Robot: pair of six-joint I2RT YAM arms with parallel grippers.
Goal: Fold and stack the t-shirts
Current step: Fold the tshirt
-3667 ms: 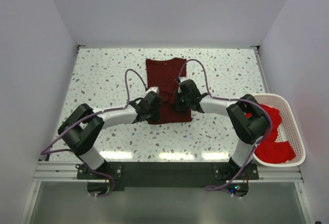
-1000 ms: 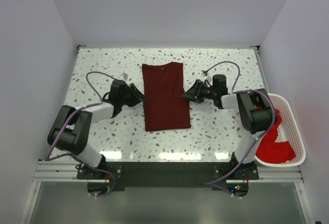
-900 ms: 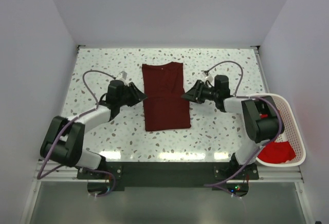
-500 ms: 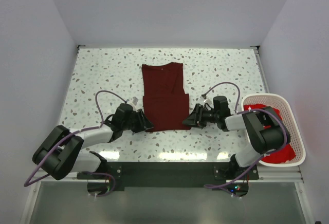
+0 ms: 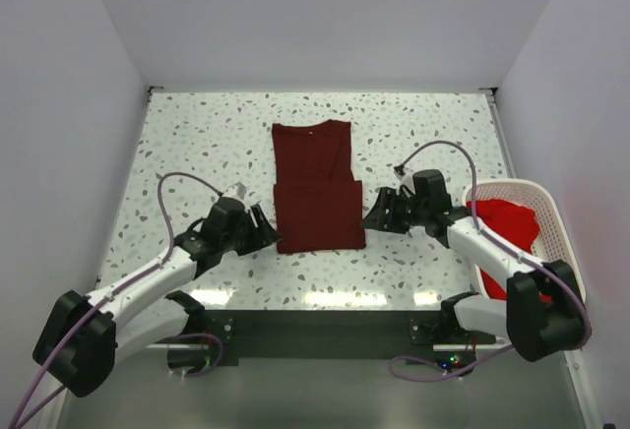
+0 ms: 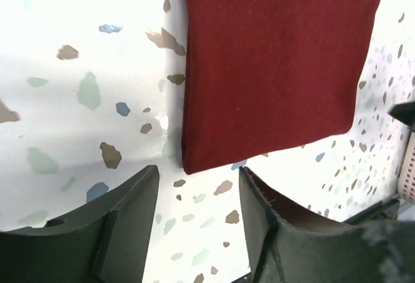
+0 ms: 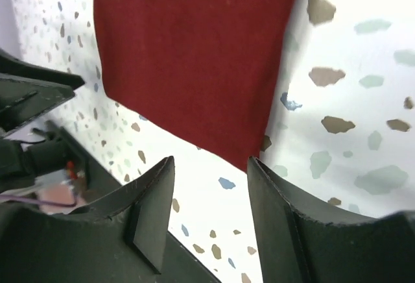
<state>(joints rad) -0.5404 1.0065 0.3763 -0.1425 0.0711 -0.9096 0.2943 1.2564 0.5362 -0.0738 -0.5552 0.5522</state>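
A dark maroon t-shirt (image 5: 313,188) lies flat in the middle of the speckled table (image 5: 197,144). It is folded into a long, narrow strip running from the upper centre of the overhead view down towards the arms, with its neck at the far end. A straight edge crosses the strip about halfway along. The left gripper (image 5: 266,225) sits low at the strip's lower left corner, and the right gripper (image 5: 371,217) sits at its lower right corner, so the two face each other across the near hem. In the left wrist view the left gripper (image 6: 198,172) has its two dark fingers (image 6: 126,208) spread wide at the bottom of the frame. The corner of the shirt (image 6: 279,62) lies on the table just ahead of the gap and is not pinched. The right wrist view shows the same: the right gripper (image 7: 211,161) has its fingers (image 7: 279,211) parted wide, and the shirt's (image 7: 194,56) corner is right at the gap but ungripped. At the right edge of the overhead view a white mesh basket (image 5: 512,184) holds a heap of bright red t-shirts (image 5: 507,220), well apart from the maroon one.
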